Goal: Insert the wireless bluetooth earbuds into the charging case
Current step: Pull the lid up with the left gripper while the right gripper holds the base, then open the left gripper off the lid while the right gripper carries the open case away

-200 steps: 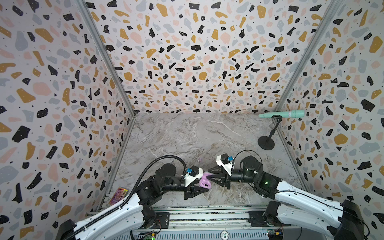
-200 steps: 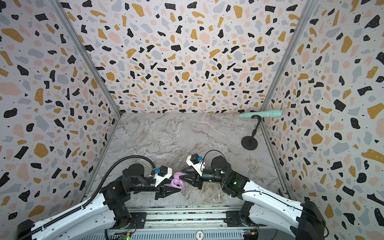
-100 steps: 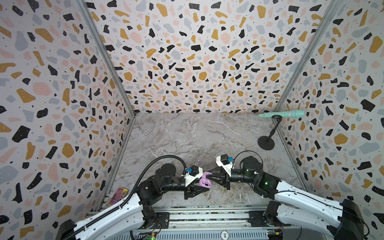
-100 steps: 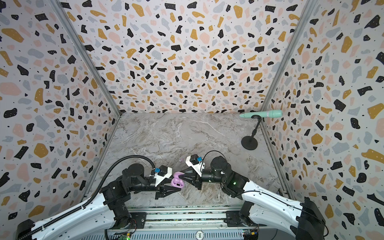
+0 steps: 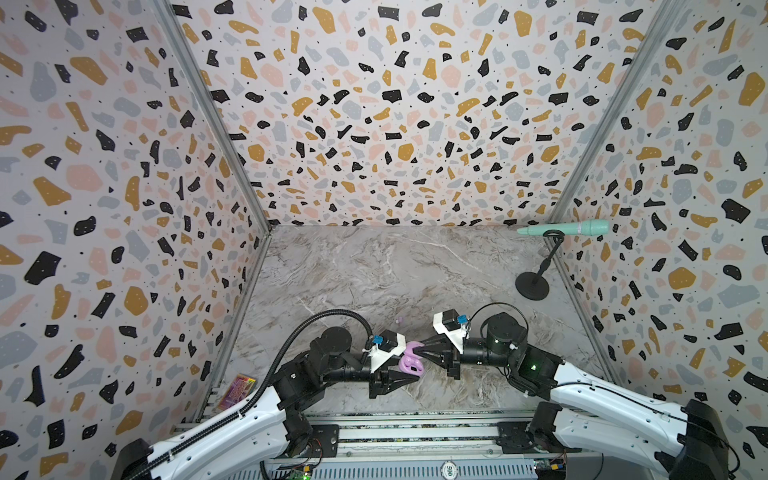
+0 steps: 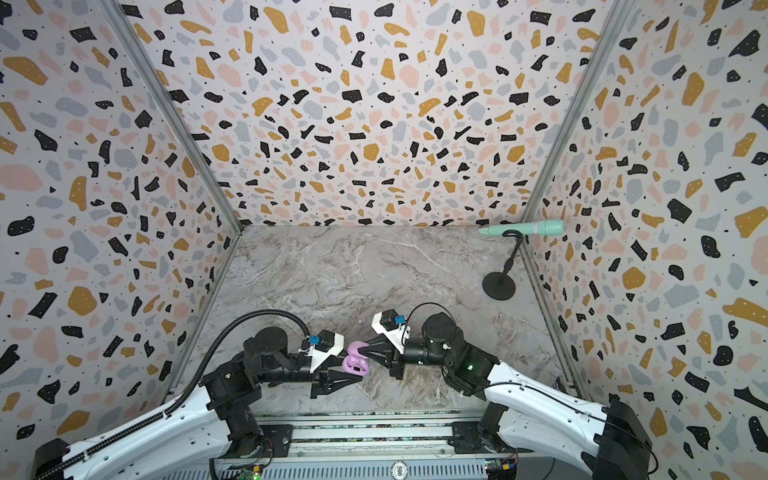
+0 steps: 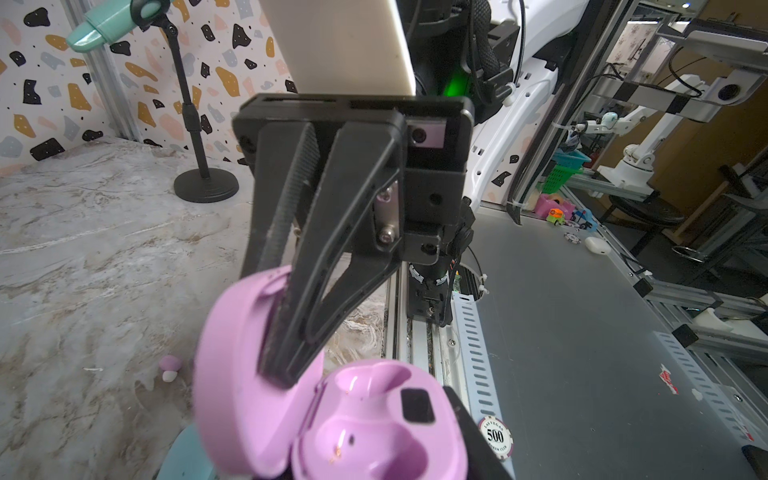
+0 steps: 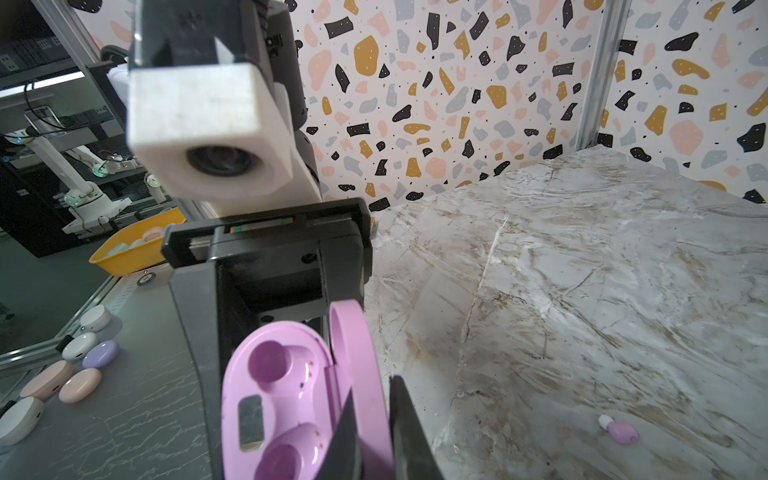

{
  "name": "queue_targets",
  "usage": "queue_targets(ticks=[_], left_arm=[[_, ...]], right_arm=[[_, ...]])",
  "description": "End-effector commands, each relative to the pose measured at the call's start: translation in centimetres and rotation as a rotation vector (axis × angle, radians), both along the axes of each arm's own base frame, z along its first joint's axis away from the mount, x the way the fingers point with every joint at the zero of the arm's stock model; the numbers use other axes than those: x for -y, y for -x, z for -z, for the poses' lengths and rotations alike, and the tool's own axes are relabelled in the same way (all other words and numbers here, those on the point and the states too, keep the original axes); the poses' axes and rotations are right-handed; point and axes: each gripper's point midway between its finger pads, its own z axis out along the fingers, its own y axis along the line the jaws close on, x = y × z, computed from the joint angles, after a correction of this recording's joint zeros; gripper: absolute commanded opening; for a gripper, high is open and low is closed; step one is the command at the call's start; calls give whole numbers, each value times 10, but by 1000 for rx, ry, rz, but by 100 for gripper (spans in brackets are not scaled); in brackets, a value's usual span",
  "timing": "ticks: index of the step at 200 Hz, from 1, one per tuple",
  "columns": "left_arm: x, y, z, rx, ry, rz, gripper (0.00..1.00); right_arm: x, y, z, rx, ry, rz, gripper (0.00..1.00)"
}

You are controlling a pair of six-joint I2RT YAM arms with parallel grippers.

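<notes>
Now the charging case [image 6: 355, 365] is braced open.
The left gripper [image 5: 408, 369] clamps its base [image 7: 374, 428]; the right gripper [image 7: 277, 370] pinches the lid [image 7: 237, 353] back, baring both wells [image 8: 270, 361]; one earbud [image 8: 619, 431] lies apart on the worktop [image 8: 582, 270].

A grey-veined marble bench [image 5: 374, 266] is boxed in by walls [image 5: 395, 124] papered with black, ochre, pink and grey flecks. Near the far right corner, a black stand [image 5: 532, 286] with a round base holds a teal wand [image 5: 575, 228] lying level in its clip. A small colourful card [image 5: 237, 390] lies at the foot of the left wall, and a poker chip [image 7: 495, 436] marked 500 sits on the front rail.
</notes>
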Motion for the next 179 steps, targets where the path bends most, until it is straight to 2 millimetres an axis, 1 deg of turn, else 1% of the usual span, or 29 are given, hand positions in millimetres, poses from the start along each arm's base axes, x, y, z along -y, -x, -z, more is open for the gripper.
queue_targets(ticks=[1, 42, 48, 51, 52, 54, 57, 61, 63, 67, 76, 89, 98, 114, 130, 152, 179], left_arm=[[1, 1, 0, 7, 7, 5, 0], [1, -6, 0, 2, 3, -33, 0], [1, -7, 0, 1, 2, -40, 6], [1, -8, 0, -1, 2, -45, 12], [1, -8, 0, -2, 2, -46, 14], [1, -9, 1, -5, 1, -50, 26], [1, -10, 2, -8, -1, -62, 37], [1, -12, 1, -11, 2, -73, 47], [1, -13, 1, -14, 4, -76, 50], [1, -13, 2, -17, 6, -79, 54], [1, -13, 3, -18, 6, -79, 59], [1, -14, 3, -23, 9, -87, 77], [1, -14, 4, -26, 12, -90, 81], [0, -14, 4, -40, 18, -92, 95], [1, -13, 4, -52, 26, -88, 100], [1, -13, 3, -56, 31, -90, 100], [-2, -19, -5, -35, 51, -137, 100]], right_arm=[[3, 2, -24, 38, -66, 6, 0], [4, 2, -24, 43, -65, 7, 0], [4, 2, -24, 44, -65, 9, 0], [4, 2, -24, 44, -64, 11, 0], [4, 2, -24, 45, -65, 11, 0], [4, 1, -24, 45, -64, 11, 0], [5, 1, -24, 46, -64, 14, 0], [5, 1, -24, 47, -63, 15, 0], [5, 1, -24, 48, -63, 16, 0], [6, 1, -25, 50, -63, 18, 0], [6, 0, -25, 54, -59, 25, 0], [8, -3, -25, 60, -53, 45, 0], [9, -5, -24, 64, -48, 60, 0], [12, -9, -25, 74, -41, 89, 0], [15, -16, -26, 87, -27, 133, 0], [17, -24, -27, 107, -5, 178, 0], [23, -43, -26, 126, 27, 264, 0]])
